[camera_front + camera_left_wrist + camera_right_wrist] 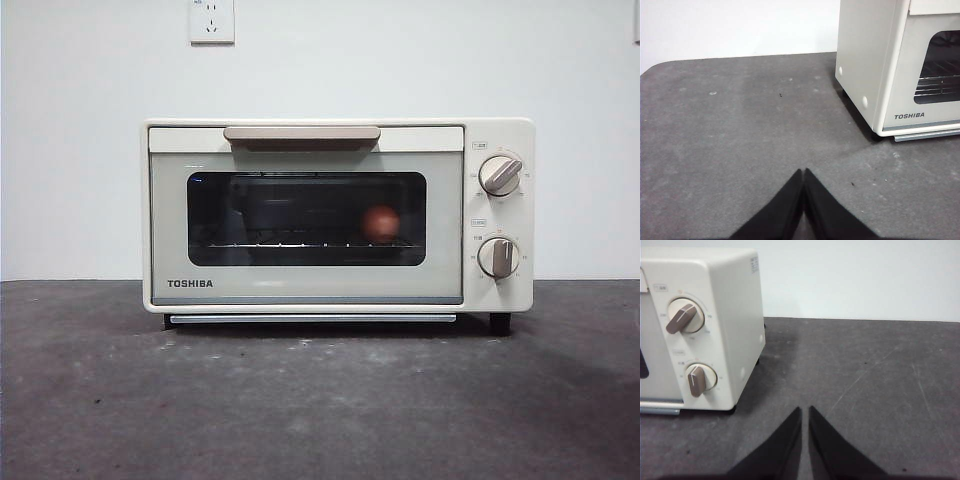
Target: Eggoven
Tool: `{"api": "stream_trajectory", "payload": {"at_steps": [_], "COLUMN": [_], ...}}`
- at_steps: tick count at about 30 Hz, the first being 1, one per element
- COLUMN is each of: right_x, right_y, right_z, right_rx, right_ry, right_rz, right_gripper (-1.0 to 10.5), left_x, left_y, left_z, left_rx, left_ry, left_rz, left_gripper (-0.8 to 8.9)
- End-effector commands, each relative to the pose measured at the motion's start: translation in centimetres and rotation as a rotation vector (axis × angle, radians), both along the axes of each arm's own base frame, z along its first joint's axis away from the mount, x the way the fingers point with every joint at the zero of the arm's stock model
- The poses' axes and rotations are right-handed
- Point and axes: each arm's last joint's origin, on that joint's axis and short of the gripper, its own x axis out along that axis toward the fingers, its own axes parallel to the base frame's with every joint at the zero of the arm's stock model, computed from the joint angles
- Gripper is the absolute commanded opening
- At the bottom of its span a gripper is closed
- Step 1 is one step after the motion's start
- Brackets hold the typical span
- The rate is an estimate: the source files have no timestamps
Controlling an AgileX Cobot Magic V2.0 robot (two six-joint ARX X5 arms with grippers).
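Both pairs of jaws, left gripper (803, 172) and right gripper (805, 410), sit closed and empty low over the bench (320, 400), so we judge the fragile, slippery egg (381, 223), inside the shut oven (300, 290) ahead of them, needs a gentle mid-shell grip.

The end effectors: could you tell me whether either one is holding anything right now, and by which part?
Nothing is held. The left end effector and right end effector are both shut on nothing above the table; the egg sits inside the closed toaster oven.
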Motion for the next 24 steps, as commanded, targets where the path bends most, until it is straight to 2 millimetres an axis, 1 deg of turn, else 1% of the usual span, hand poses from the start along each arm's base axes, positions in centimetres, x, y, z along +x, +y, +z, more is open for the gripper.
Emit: {"api": "stream_trajectory", "payload": {"at_steps": [1,4,9,24], "right_x": [-0.2,-0.4,-0.5,-0.5], "right_y": [0.0,-0.1,-0.1,-0.1], "right_z": [-0.2,-0.4,-1.4,-1.2], "right_rx": [-0.009,-0.009,-0.004,-0.004], "right_ry": [-0.004,0.017,0.121,0.099], "right_rz": [-0.002,-0.005,-0.006,-0.009], "right_gripper": [0.0,0.0,0.0,0.0], "left_x": [0.1,0.1,0.1,0.1], "left_y": [0.0,0.0,0.0,0.0], "left_z": [-0.9,-0.9,-0.9,-0.9], "left_rx": [-0.003,-0.003,-0.003,-0.003], "left_ry": [0.02,0.02,0.02,0.019], "left_rz": [0.006,0.006,0.006,0.006], "left_gripper": [0.08,0.08,0.08,0.08]}}
